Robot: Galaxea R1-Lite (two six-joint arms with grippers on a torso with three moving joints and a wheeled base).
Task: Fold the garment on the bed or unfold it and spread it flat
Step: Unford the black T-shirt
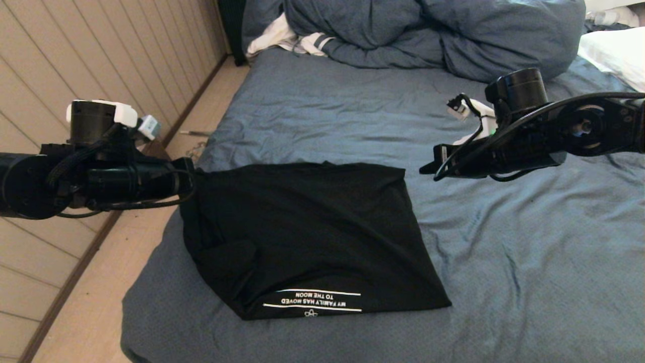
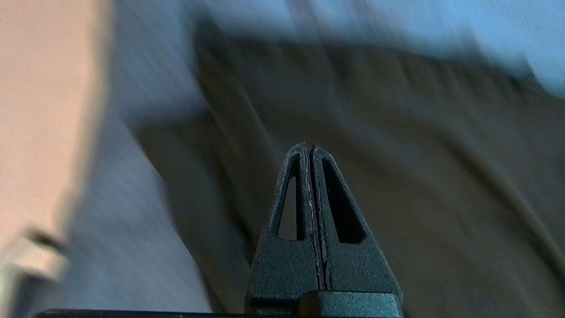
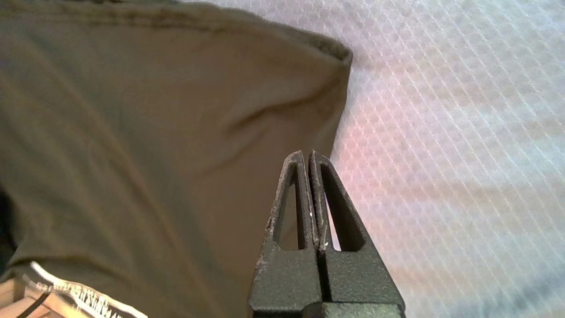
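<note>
The garment (image 1: 312, 227), a black T-shirt, lies folded on the bed (image 1: 504, 252) with white lettering (image 1: 312, 301) along its near edge. My left gripper (image 1: 189, 174) is at the shirt's far left corner, over the bed's left edge. In the left wrist view this gripper (image 2: 309, 145) is shut with no cloth between the fingers, above the blurred dark garment (image 2: 397, 154). My right gripper (image 1: 427, 169) hovers just right of the shirt's far right corner. It (image 3: 307, 153) is shut and empty, over the border between the garment (image 3: 132, 132) and the sheet (image 3: 441, 132).
A bunched blue duvet (image 1: 428, 35) and a white striped cloth (image 1: 282, 40) lie at the head of the bed. A white pillow (image 1: 615, 50) sits at the far right. Wooden floor (image 1: 101, 302) and a panelled wall (image 1: 50, 50) run along the bed's left side.
</note>
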